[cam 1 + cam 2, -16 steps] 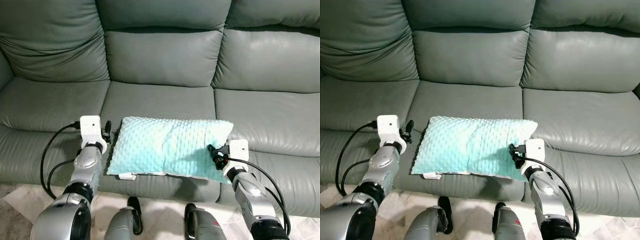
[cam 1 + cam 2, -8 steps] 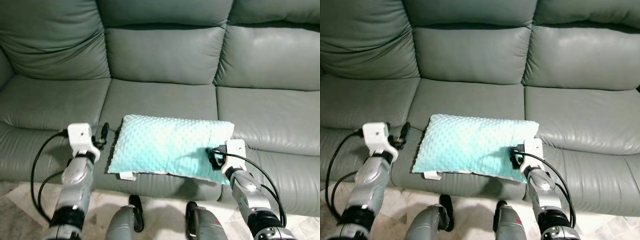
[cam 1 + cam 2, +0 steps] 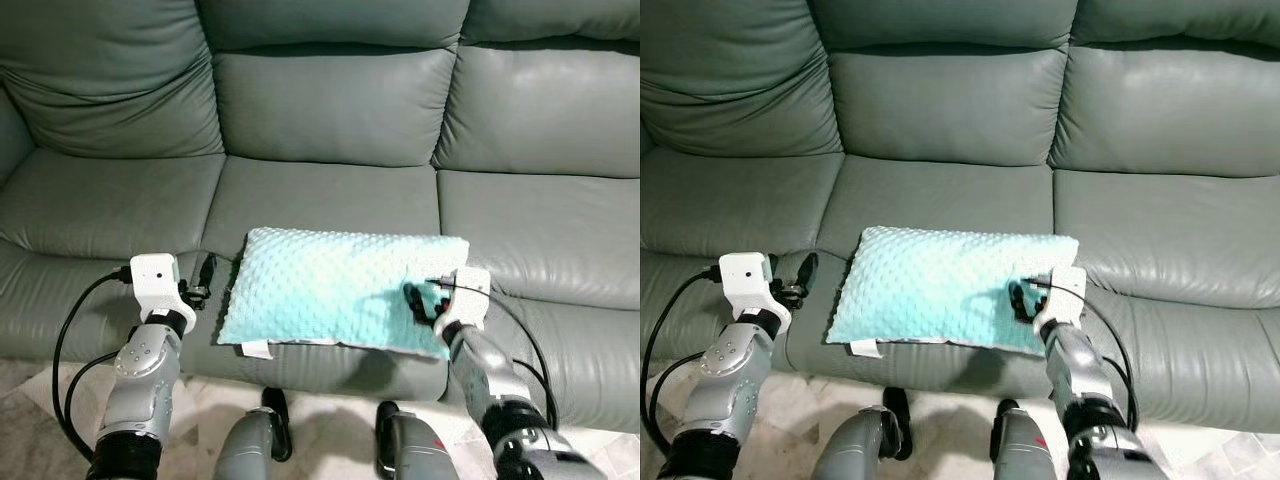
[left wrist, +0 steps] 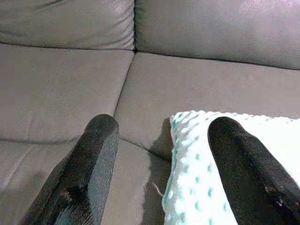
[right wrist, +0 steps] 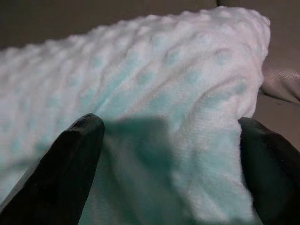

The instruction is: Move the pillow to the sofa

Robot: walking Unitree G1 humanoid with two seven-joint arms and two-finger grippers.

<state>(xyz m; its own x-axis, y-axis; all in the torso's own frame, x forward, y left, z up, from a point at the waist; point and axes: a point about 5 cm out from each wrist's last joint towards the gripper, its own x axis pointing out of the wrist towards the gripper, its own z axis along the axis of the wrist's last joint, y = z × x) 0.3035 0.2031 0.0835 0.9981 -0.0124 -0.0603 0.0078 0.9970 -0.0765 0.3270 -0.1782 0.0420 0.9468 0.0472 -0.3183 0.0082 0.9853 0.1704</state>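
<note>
Left eye view had the grey leather sofa (image 3: 330, 110) spread across the whole scene, and the pillow (image 3: 335, 290) already lay on its middle seat cushion, near the front edge, long axis running side to side across the robot's front. The task looked all but finished; what remained, by the look of it, was letting go and backing off.

The relation that mattered sat at the pillow's right end. The right gripper (image 3: 420, 304) was pressed onto that end, its fingers (image 5: 75, 154) spread wide over the dotted fabric in the right wrist view, straddling the pillow's thickness without pinching it. So the pillow lay straight ahead of those fingers and in touch with them; any retreat wanted to go back toward the robot, not sideways.

The left gripper (image 3: 203, 280) stood just beside the pillow's left end, apart from it. In the left wrist view its fingers (image 4: 93, 159) were open too, with the pillow's corner near one finger and bare seat leather between them. The right arm was clearly the nearer of the two.

Against a second earlier: the left arm had dropped back and outward from the pillow's edge, while the right gripper had moved further in over the pillow. The pillow itself had not shifted on the cushion.
</note>
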